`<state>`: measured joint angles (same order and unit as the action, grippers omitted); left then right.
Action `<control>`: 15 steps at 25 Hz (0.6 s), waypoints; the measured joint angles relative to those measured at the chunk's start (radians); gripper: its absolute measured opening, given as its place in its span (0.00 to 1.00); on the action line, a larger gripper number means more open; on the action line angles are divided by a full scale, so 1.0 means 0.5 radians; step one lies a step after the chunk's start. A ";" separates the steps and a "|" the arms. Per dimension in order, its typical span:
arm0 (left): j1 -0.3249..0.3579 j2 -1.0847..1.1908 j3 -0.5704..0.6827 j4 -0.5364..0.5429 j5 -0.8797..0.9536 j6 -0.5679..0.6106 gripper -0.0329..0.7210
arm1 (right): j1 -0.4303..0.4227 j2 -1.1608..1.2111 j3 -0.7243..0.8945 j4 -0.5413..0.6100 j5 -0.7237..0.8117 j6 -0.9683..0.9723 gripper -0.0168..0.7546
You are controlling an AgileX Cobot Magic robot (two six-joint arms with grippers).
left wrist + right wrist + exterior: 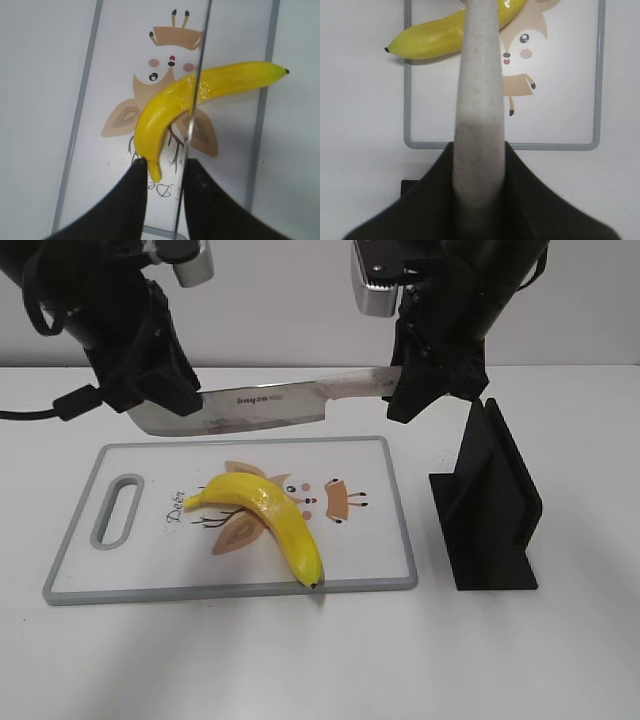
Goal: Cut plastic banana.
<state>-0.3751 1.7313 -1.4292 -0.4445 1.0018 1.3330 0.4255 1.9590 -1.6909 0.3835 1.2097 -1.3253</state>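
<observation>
**Knife held level over one banana by one gripper**

Knife (250,405), one of it, is hanging level above the cutting board (385,540), its wide steel blade carrying a dark printed brand mark. The left gripper (160,390) has its two black fingers part open around the blade's tip end; in the left wrist view the blade is showing edge-on as a thin line running between them. The right gripper (420,390) is clamping the handle end, and in the right wrist view the pale grey handle (479,125) is filling the middle of the picture, gripped between the dark jaws.

One plastic banana (270,520) is lying on the board, whole, glossy yellow, curved. Its stem is pointing toward the board's handle slot (118,510), and its dark tip is reaching just over the board's near edge. It is resting across a printed cartoon deer (340,498). The blade is sitting clear of the fruit, above and behind it in the exterior view.

One white board with a grey rim is lying flat on the white desk (300,660). One black angular stand (490,510) is standing upright on the desk just beside the board's right edge.
</observation>
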 joint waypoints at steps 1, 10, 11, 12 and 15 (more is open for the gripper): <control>0.000 0.004 0.000 0.005 0.004 0.000 0.34 | 0.000 0.000 0.000 0.000 -0.002 0.000 0.24; 0.000 0.009 0.000 0.058 0.046 0.002 0.35 | 0.000 0.000 0.000 0.006 -0.007 -0.003 0.24; 0.000 0.009 0.000 0.058 0.048 0.002 0.35 | 0.000 0.000 0.000 0.006 -0.007 -0.005 0.24; 0.000 0.009 0.000 0.058 0.048 0.002 0.35 | 0.000 0.000 0.000 0.006 -0.007 -0.005 0.24; 0.000 0.011 0.000 0.058 0.059 0.002 0.35 | 0.000 0.000 0.000 0.011 -0.011 -0.005 0.24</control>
<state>-0.3751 1.7365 -1.4292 -0.4154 1.0311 1.3340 0.4255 1.9590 -1.6909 0.3889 1.2042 -1.3277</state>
